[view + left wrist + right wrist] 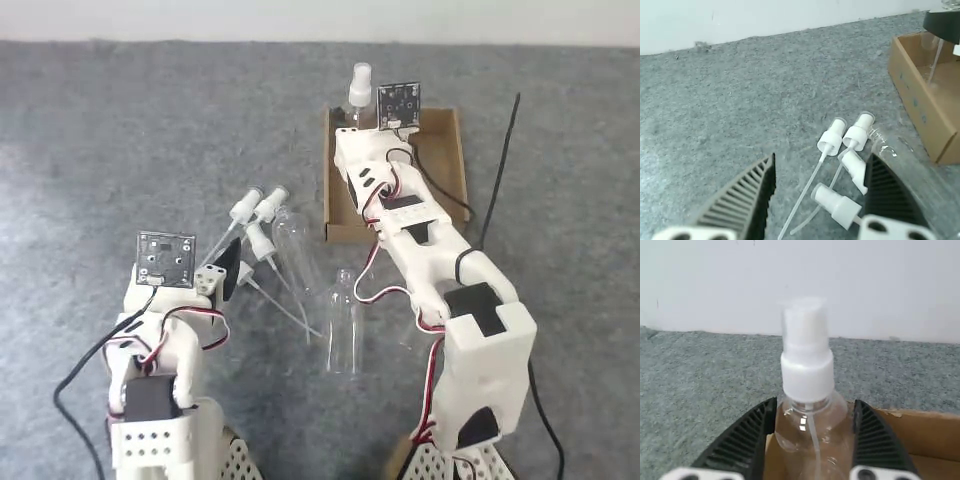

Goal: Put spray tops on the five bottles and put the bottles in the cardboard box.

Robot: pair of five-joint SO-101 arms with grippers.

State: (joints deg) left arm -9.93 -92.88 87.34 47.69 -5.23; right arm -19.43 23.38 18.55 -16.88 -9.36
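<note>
My right claw (815, 407) — clamped on capped bottle (810, 432) at far edge of box (445, 160) | step: boxing it | next: lower, release | left claw (822, 162) agape.

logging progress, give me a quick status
Left gripper open over loose spray tops. Right gripper shut on capped bottle above cardboard box. Two bare bottles on carpet. Nothing blocking.

The cardboard box (445, 160) sits on the table's far right part. A capped bottle (807, 425) stands upright at its far left corner, between the right gripper's (815, 405) fingers. 4 loose spray tops (845, 150) lie clustered left of the box, just ahead of the spread left gripper (821, 170). 2 open bottles (344, 320) lie on their sides between the arms, one just beside the tops, the other nearer the arm bases
</note>
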